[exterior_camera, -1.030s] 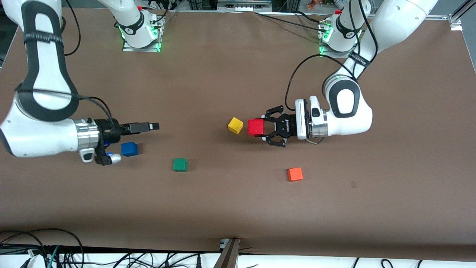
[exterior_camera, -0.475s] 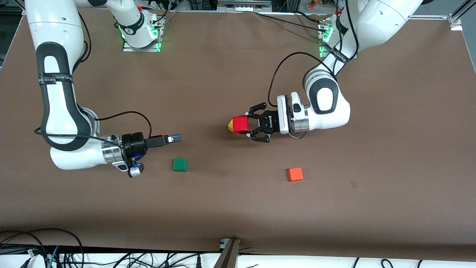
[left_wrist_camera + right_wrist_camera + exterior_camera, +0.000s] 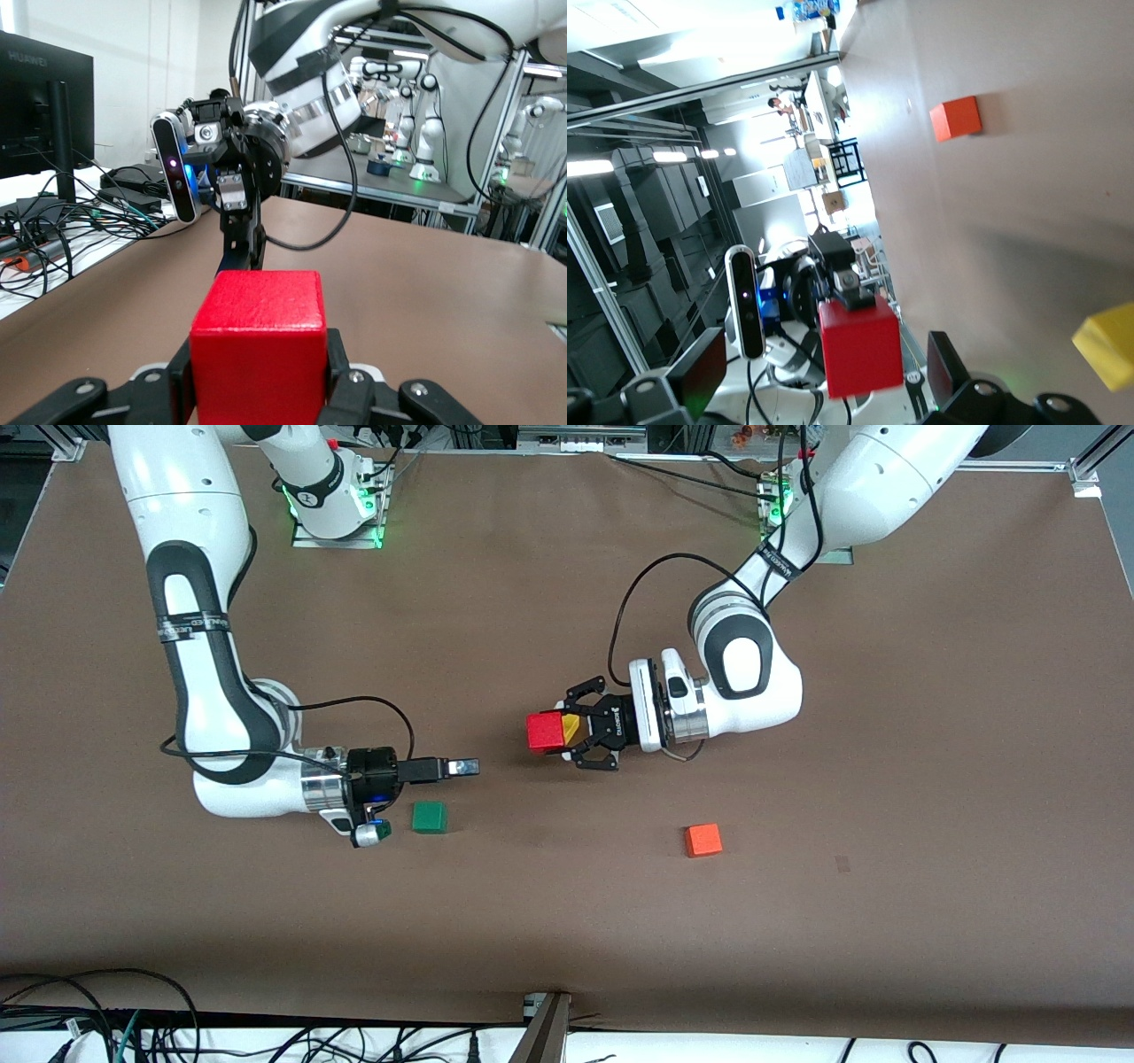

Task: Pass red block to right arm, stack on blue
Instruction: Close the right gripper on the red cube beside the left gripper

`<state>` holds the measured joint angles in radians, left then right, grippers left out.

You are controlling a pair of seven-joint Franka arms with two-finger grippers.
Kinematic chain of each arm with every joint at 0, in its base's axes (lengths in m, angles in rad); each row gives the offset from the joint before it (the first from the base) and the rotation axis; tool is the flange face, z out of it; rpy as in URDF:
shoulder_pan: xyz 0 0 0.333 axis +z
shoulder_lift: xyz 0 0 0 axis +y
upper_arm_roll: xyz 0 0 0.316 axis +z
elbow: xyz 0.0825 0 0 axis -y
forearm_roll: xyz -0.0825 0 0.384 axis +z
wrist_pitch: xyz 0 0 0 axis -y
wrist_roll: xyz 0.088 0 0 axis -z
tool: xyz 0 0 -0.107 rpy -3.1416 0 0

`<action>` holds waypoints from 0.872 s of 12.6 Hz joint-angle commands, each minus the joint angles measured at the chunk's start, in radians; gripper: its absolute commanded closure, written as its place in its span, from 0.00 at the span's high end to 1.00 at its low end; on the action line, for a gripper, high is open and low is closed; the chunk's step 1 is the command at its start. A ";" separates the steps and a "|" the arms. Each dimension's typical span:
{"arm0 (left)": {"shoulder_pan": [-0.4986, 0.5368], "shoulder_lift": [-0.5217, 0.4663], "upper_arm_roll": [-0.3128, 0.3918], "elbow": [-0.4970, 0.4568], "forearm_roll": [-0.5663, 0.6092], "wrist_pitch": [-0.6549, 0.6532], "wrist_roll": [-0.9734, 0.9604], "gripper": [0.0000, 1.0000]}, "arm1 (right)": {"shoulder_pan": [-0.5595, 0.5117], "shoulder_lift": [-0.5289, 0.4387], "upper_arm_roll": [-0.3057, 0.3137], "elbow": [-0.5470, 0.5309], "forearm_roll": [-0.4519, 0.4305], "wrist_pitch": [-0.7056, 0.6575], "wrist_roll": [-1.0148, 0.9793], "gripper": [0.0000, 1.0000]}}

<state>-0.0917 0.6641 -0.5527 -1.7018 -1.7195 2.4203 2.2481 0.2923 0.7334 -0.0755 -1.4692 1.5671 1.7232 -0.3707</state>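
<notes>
Desk: brown desk (image 3: pixel 930 691), green cube (image 3: pixel 430 817) beside the right arm's wrist.
Left gripper (image 3: pixel 567 737): jaws clenched on the red block (image 3: pixel 546 732), above mid-desk.
Right gripper (image 3: pixel 465 766): jaws released, pointing at the block.

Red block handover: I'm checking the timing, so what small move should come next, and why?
Probably ease the open right tool onward until its fingers straddle the red block. The left tool holds it aloft, facing the right tool, with a gap between them.
</notes>
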 commanded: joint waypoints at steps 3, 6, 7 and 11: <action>-0.029 0.026 0.000 0.056 -0.075 0.028 0.031 0.00 | 0.053 0.014 -0.001 -0.052 0.114 0.052 -0.109 1.00; -0.042 0.051 0.000 0.090 -0.088 0.039 0.031 0.00 | 0.061 0.005 -0.001 -0.072 0.125 0.058 -0.109 1.00; -0.042 0.052 0.000 0.091 -0.088 0.043 0.031 0.00 | 0.061 -0.002 -0.001 -0.077 0.125 0.052 -0.108 1.00; -0.057 0.057 0.002 0.105 -0.121 0.046 0.031 0.00 | 0.061 -0.058 -0.001 -0.098 0.126 0.052 -0.050 1.00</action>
<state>-0.1307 0.7052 -0.5524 -1.6380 -1.7955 2.4497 2.2496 0.3471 0.7401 -0.0751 -1.5047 1.6666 1.7696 -0.4363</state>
